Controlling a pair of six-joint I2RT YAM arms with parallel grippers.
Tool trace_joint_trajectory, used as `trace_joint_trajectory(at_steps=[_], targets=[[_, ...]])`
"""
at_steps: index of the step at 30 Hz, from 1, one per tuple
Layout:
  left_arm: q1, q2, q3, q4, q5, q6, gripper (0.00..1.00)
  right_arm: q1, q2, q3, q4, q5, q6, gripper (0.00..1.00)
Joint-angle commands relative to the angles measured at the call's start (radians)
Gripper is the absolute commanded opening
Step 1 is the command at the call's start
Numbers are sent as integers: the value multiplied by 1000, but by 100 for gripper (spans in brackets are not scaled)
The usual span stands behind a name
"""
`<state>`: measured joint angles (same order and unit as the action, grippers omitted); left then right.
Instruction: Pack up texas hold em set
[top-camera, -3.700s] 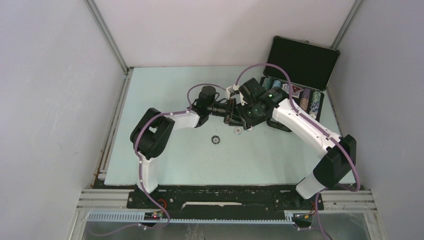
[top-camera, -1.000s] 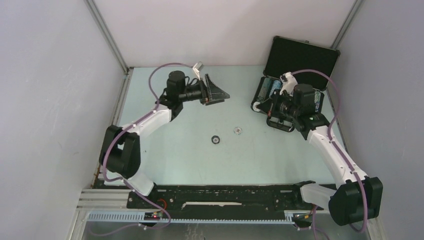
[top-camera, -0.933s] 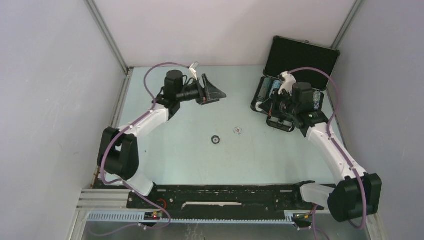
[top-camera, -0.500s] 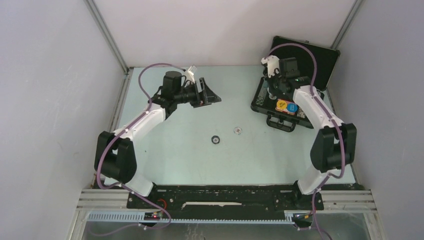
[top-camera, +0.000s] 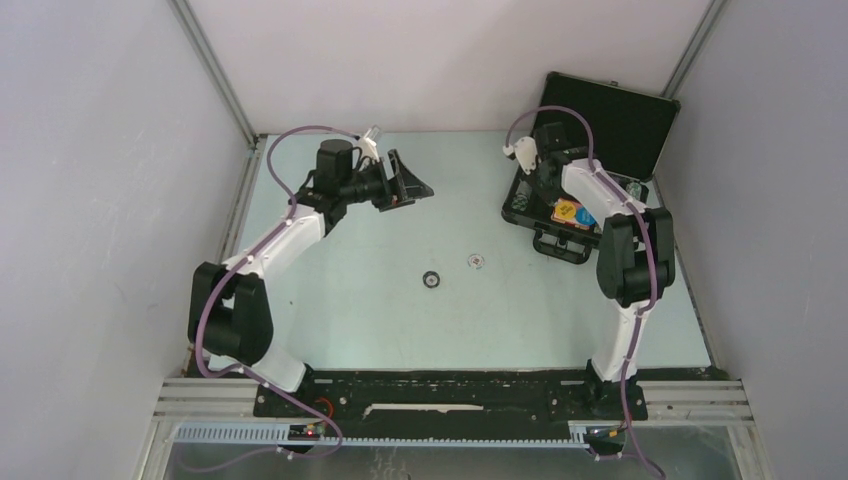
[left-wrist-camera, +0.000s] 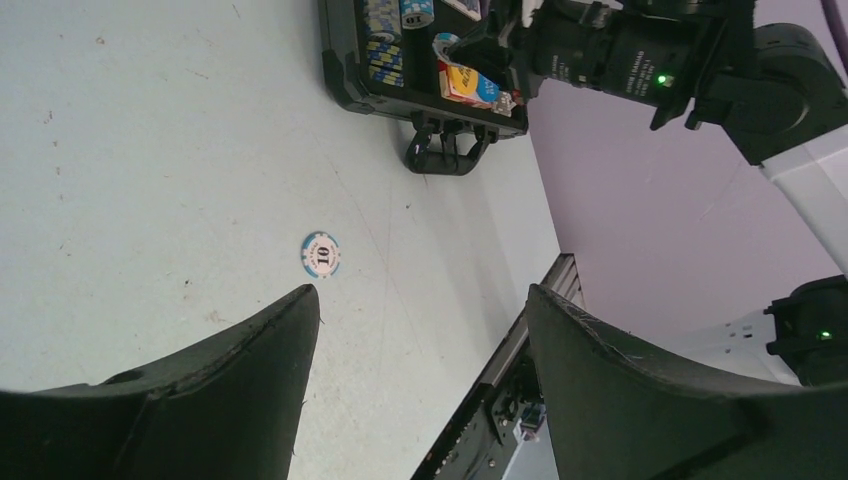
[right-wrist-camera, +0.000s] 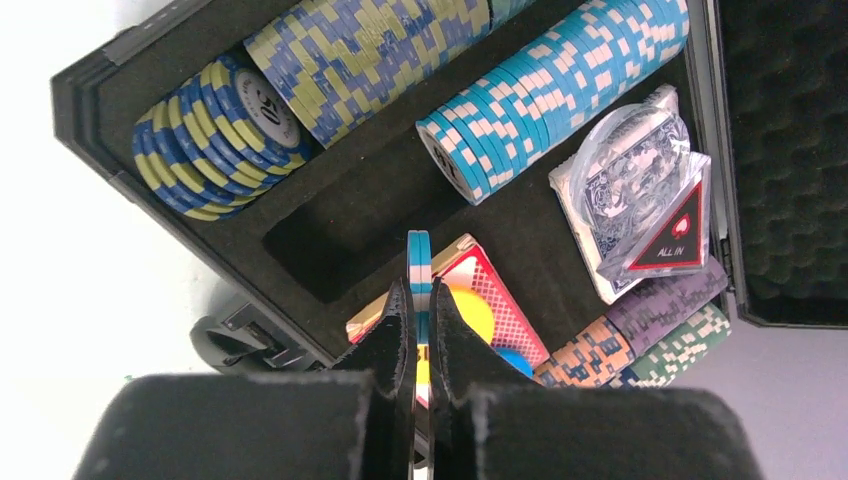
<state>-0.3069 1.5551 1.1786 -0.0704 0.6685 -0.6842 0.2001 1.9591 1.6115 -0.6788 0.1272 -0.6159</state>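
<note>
Right gripper (right-wrist-camera: 420, 300) is pinching blue-white striped round chip (right-wrist-camera: 419, 255) over open black briefcase (right-wrist-camera: 330, 238); left gripper (left-wrist-camera: 420, 300) is hovering well left of it, fingers spread.

Setting: robotics laboratory test cell.
Evidence: pale mint-green flat bench (top-camera: 380, 320); plain grey-white panel walls (top-camera: 100, 200) on three sides, joined by bare aluminium corner posts (top-camera: 215, 75); black metal mounting plate (top-camera: 450, 395) at the near edge carrying two white-and-black jointed robot arms, the left arm (top-camera: 285, 230) and the right arm (top-camera: 625, 270); loose purple cables (top-camera: 290, 140); grey slotted cable duct (top-camera: 230, 432) below.
</note>
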Motion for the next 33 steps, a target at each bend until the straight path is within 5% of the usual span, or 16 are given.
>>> trace_joint_trajectory(at_steps=[1,21,33], targets=[[7,3,42,60,39,-28,81,27,26,36,41,71,-83,0],[22,7,23,132,74,-80,81,47,66,15,146,90,-146,3],[24,3,11,164,87,-104,82,64,85,-13,199,125,-153,15]])
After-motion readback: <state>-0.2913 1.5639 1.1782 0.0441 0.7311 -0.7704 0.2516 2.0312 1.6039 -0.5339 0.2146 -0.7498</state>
